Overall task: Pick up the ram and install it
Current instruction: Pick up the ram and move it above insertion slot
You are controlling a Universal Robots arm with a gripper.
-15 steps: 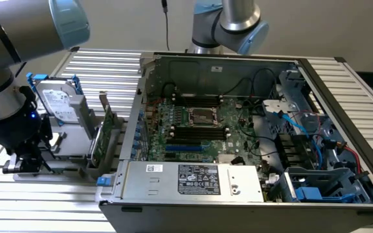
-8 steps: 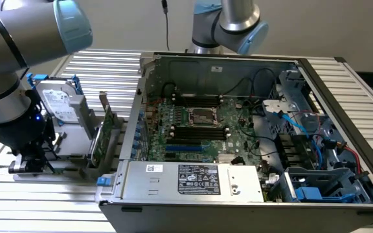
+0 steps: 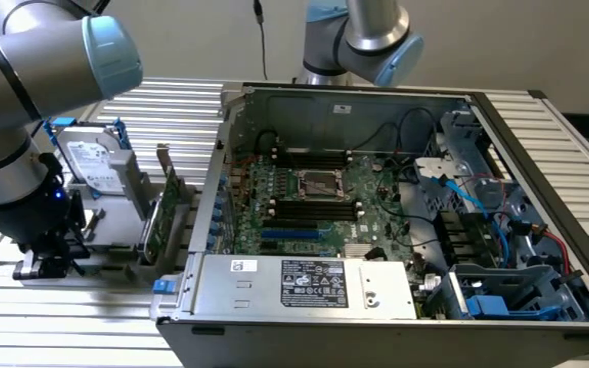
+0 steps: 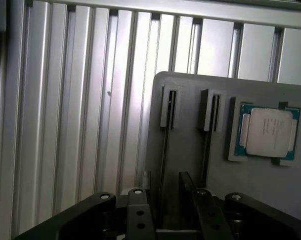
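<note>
The ram is hard for you to pick out. In the wrist view a thin dark edge (image 4: 186, 183) stands between the jaws, over the slotted gray holder (image 4: 188, 112), and you cannot tell whether that is it. The jaws sit low at that holder, partly open and clamped on nothing. A processor (image 4: 268, 132) lies in the holder's recess. The hard drive (image 3: 95, 165) and green expansion card (image 3: 162, 215) stand nearby on the bench (image 3: 70, 322). The open computer case (image 3: 356, 103) is at the exterior view's right.
</note>
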